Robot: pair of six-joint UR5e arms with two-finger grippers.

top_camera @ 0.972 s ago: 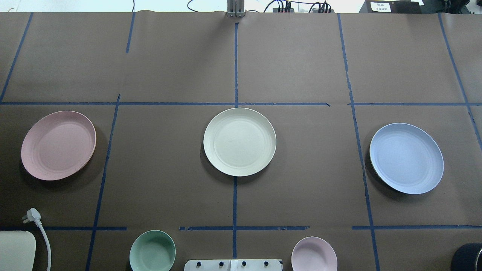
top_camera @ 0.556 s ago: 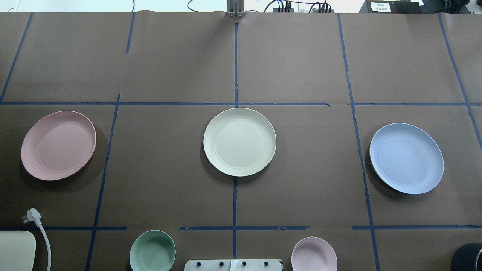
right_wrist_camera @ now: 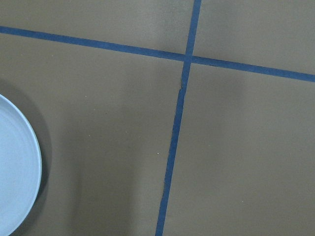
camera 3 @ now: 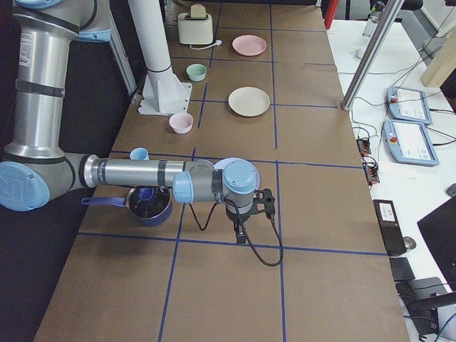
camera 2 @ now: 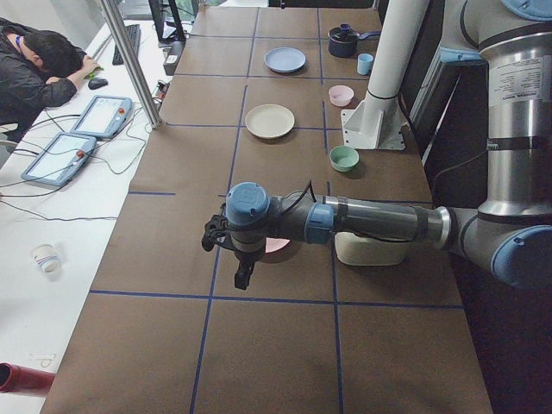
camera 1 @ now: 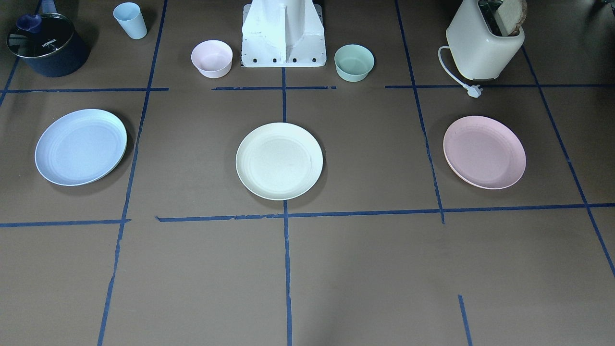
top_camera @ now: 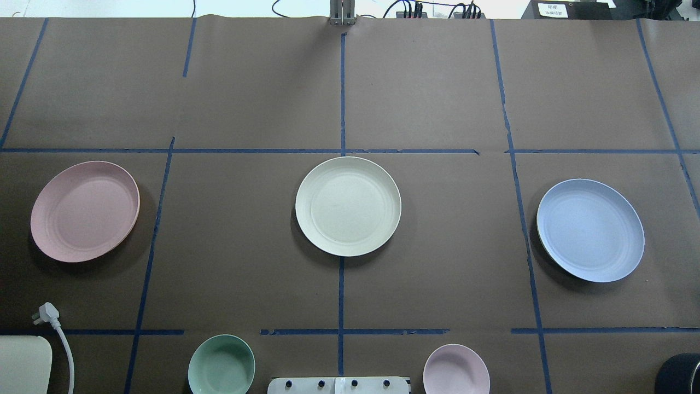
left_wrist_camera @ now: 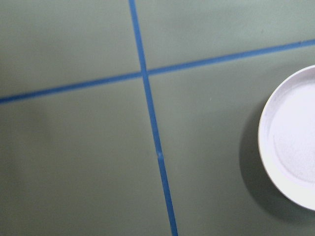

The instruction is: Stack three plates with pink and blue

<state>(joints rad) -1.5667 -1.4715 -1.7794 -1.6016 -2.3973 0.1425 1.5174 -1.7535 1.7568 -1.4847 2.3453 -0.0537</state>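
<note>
left claw point(camera 2: 243, 279) seemingly hovers over taped brown table point(camera 2: 285, 362).

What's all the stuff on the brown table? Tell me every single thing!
pink plate: one, pale pink, robot's left.
cream plate: one, cream, middle.
blue plate: one, light blue, robot's right.
green bowl: one, green, left of robot base.
pink bowl: one, pink, right of it.
cup: one, light blue, beside the pot.
pot: one, dark, lidded, right corner.
toaster: one, cream, left corner.
tape lines: several, blue, a grid.
left pincer: one, black, near pink plate; grip unclear.
right pincer: one, black, near blue plate; grip unclear.
</note>
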